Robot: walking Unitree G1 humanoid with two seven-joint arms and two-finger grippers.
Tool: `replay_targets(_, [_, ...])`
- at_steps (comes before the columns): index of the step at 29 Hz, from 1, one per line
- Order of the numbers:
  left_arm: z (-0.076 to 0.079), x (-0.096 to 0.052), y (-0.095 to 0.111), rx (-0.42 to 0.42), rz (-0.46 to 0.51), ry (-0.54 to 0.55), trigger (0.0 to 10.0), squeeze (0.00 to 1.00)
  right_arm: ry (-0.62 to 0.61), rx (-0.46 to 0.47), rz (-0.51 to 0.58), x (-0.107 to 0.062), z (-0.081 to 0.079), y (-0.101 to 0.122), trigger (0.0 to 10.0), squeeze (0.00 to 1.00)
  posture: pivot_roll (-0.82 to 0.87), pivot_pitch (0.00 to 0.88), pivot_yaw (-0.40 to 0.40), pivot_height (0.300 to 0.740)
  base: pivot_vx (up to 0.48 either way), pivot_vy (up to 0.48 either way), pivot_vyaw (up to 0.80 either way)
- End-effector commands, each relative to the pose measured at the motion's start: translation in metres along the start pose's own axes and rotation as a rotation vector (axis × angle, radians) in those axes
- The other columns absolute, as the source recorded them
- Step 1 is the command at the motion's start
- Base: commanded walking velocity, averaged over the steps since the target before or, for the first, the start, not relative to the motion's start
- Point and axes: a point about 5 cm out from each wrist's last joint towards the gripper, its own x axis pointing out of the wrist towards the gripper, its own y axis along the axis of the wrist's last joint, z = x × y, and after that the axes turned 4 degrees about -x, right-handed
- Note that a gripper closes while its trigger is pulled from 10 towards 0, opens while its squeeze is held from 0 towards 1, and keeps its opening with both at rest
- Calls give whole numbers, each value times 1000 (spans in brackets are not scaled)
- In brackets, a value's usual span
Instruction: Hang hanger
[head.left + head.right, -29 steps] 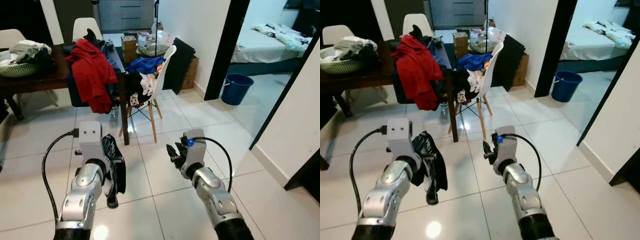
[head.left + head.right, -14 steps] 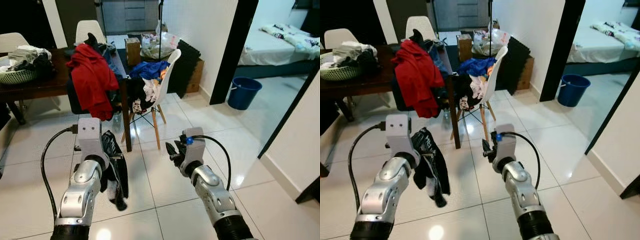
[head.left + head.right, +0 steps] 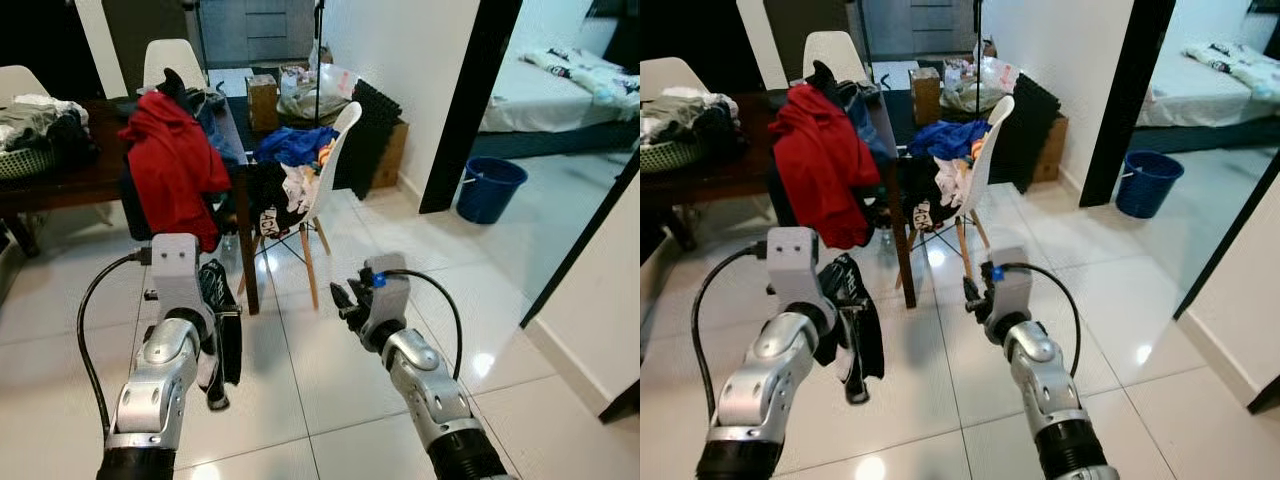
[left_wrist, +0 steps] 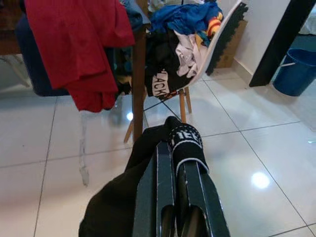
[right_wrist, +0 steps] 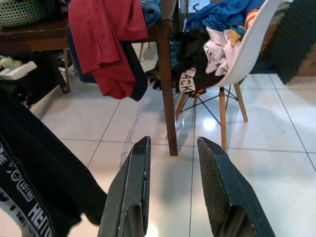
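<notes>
Left eye view, left tool [image 3: 218,335]: held low over the white tiled floor [image 3: 330,390], its fingers pressed together on a black garment [image 3: 222,330] with white lettering that hangs down from them.
Left eye view, right tool [image 3: 348,302]: raised beside the left one, well apart from it, fingers spread and holding nothing.
Left eye view, hanger: none can be made out; the black garment is the one thing being carried.
Left eye view, surroundings: a dark wooden counter [image 3: 90,170] stands ahead with a red garment [image 3: 172,160] draped over its near corner; a white chair [image 3: 325,150] piled with blue and white clothes stands just beside it; a blue bucket [image 3: 489,186] sits by the doorway to a room with a bed [image 3: 560,95].

Right eye view, same scene: a basket of laundry [image 3: 670,140] rests on the far left of the counter, and a second white chair [image 3: 832,52] stands behind it.

Left wrist view, left tool: the two fingers [image 4: 163,182] lie closed side by side with the black cloth wrapped over and around them, its banded edge across their tips.

Right wrist view, right tool: the fingers [image 5: 136,182] stand apart with bare floor between them; the black garment hangs close by, and the counter leg and chair are beyond.
</notes>
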Motion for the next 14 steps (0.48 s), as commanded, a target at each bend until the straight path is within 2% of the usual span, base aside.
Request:
replay_targets(1, [-5, 0, 1, -4, -3, 9, 10000, 0, 21, -15, 7, 2, -5, 1, 10000, 0, 95, 0, -19, 740, 345, 0, 0])
replay_targets(7, [-11, 1, 5, 0, 4, 29, 10000, 0, 53, -50, 2, 3, -8, 2, 10000, 0, 96, 0, -22, 740, 342, 0, 0])
replay_targets(12, [-9, -1, 2, -3, -4, 27, 10000, 0, 70, -79, -6, 2, -10, 0, 10000, 0, 92, 0, -23, 740, 342, 0, 0])
replay_targets(14, [-8, -1, 1, -6, -7, 24, 10000, 0, 67, -81, -6, 1, -9, 0, 10000, 0, 90, 0, -25, 740, 341, 0, 400])
